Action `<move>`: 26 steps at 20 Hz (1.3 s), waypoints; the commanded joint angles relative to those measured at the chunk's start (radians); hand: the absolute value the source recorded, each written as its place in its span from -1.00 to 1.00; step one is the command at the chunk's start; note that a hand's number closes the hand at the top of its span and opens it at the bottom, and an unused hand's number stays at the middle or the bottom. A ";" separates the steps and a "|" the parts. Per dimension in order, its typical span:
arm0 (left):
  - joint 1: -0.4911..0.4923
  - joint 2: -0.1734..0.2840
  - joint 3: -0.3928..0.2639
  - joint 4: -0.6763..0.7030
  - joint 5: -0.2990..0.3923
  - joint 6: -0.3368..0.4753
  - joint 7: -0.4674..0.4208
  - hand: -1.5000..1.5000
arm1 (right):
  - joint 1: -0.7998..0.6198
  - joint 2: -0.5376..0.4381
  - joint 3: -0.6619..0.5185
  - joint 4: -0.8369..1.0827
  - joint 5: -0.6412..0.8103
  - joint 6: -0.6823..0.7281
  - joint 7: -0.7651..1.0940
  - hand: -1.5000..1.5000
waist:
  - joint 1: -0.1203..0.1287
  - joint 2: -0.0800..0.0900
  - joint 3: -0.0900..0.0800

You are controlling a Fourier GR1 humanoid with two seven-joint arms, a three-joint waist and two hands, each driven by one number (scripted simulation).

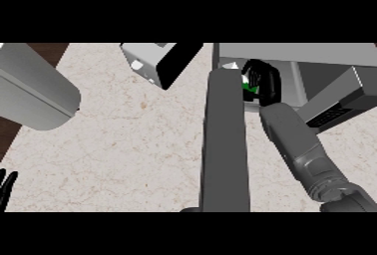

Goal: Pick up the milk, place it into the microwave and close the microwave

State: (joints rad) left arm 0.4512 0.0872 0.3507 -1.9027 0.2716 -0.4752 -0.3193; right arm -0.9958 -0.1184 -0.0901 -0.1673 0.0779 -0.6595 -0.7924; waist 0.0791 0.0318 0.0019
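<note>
Step in hand: by my reading, the placing. The milk carton is being carried into the microwave's mouth and has not yet been let go.

Right robot hand [267, 82]: at the microwave's opening, black fingers curled round the milk carton [250, 87], of which only a sliver of white and green shows between them.

Milk carton: held in that right robot hand, just inside or at the threshold of the cavity. I cannot tell whether its base touches the floor of the cavity.

Microwave [294, 52]: at the far right of the desk [132, 149], grey body with its front toward us.

Microwave door [225, 144]: swung open, seen edge-on as a long grey slab just to the left of the right forearm.

Left robot hand [6, 187]: only fingertips at the view's lower left edge, straight and relaxed, resting, holding nothing.

Other things: a grey box-like appliance with a black face [158, 62] at the far middle of the desk, and a large grey rounded object [33, 94] at the left, both well apart from the work.

Doing it well: push the carton deeper, keep it upright, and set it down before the fingers open.

Watch for: the forearm runs close beside the open door, so withdraw straight back before swinging the door shut.
</note>
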 commanded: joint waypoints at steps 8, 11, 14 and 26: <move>-0.043 0.032 0.017 0.033 0.001 -0.014 0.000 -1.00 | -0.021 -0.042 -0.049 0.048 -0.009 -0.152 0.017 1.00 | 0.024 0.015 0.002; -0.038 0.028 0.010 0.027 -0.008 -0.025 -0.018 -1.00 | -0.035 -0.081 -0.063 0.061 -0.015 -0.151 0.047 1.00 | 0.038 0.020 0.002; -0.088 0.025 0.000 0.054 -0.010 0.004 0.020 -1.00 | -0.011 -0.120 -0.061 0.069 -0.009 -0.104 0.032 1.00 | 0.024 0.025 0.003; -0.097 0.015 -0.017 0.053 -0.005 0.007 0.048 -1.00 | 0.014 -0.142 -0.028 0.116 0.037 -0.146 0.053 1.00 | 0.061 0.031 0.006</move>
State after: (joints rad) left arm 0.3498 0.1115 0.3426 -1.8413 0.2597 -0.4719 -0.2887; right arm -0.9957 -0.2678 -0.1336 -0.0594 0.0963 -0.7805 -0.7195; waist 0.1317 0.0642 0.0062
